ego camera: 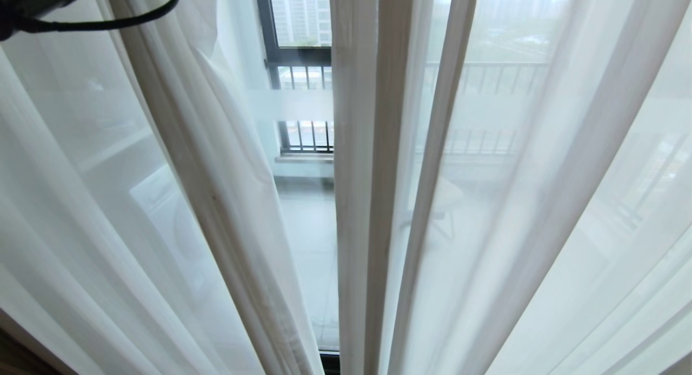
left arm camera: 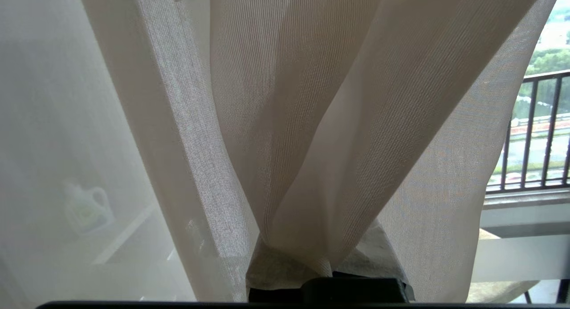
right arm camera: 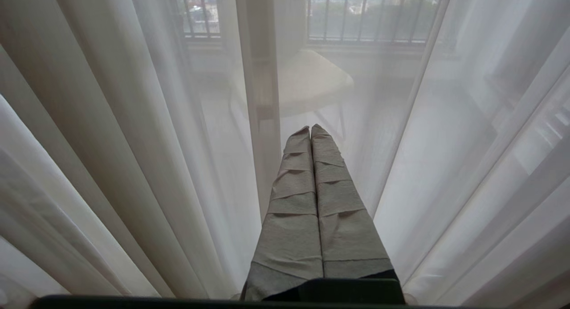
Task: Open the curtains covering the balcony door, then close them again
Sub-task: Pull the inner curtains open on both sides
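— Balcony railing (ego camera: 303, 75) and pale floor show through a narrow gap between the curtains (ego camera: 357, 175), which hang right in front of the balcony door (ego camera: 267, 34).

— And the grip?

— Left gripper (left arm camera: 307, 266) is pinched on a gathered fold of sheer fabric. Right gripper (right arm camera: 311, 131) sits closed, empty, near the folds.

— Handling?

— Light, soft, likely slippery; bunch several folds.

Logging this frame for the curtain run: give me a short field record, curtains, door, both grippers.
curtains: sheer cream panels, parted by a narrow gap at centre
balcony door: glass with frosted band showing through the gap
left gripper: shut on a bunched curtain fold
right gripper: shut, holding nothing, pointing at the curtains
beyond the glass: railing, tiled balcony floor
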Robot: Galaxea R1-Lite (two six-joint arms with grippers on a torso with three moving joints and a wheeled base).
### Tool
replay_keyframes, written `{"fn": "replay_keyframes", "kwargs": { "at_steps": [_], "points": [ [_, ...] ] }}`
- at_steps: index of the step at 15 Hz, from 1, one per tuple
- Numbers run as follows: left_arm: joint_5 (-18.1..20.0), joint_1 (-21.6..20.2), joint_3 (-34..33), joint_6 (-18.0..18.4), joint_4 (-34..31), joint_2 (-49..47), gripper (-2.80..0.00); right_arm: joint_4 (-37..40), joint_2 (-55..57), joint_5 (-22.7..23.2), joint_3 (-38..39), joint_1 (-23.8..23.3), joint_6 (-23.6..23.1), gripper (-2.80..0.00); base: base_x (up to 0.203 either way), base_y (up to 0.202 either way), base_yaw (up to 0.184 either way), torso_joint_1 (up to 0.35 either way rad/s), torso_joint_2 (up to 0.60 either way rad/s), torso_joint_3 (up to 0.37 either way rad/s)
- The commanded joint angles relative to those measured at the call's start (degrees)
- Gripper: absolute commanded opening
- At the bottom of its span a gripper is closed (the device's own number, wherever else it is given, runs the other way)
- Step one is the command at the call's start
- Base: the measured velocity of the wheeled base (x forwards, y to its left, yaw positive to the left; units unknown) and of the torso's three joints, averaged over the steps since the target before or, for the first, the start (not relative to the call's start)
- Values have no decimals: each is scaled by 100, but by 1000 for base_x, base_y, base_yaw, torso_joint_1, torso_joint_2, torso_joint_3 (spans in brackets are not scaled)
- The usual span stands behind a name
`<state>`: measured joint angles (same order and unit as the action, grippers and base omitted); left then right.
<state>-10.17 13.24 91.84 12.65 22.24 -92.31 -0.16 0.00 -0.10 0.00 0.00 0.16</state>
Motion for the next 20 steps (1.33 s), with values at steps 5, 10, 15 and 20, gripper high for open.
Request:
{"fn": "replay_keyframes", "kwargs": {
  "at_steps": [5, 10, 15, 20],
  "points": [
    [68, -767, -226, -223, 6, 151, -280, -2, 0, 1, 0, 0, 1, -280, 0, 0, 0, 0, 0, 0],
    [92, -885, -650, -426, -7, 310, -280, -2, 0, 1, 0, 0, 1, -280, 0, 0, 0, 0, 0, 0],
    [770, -1017, -659, -632, -18, 293, -280, -2, 0, 1, 0, 0, 1, -280, 0, 0, 0, 0, 0, 0],
    [780, -999, -707, -737, -26, 275, -280, -2, 0, 1, 0, 0, 1, -280, 0, 0, 0, 0, 0, 0]
  ]
}}
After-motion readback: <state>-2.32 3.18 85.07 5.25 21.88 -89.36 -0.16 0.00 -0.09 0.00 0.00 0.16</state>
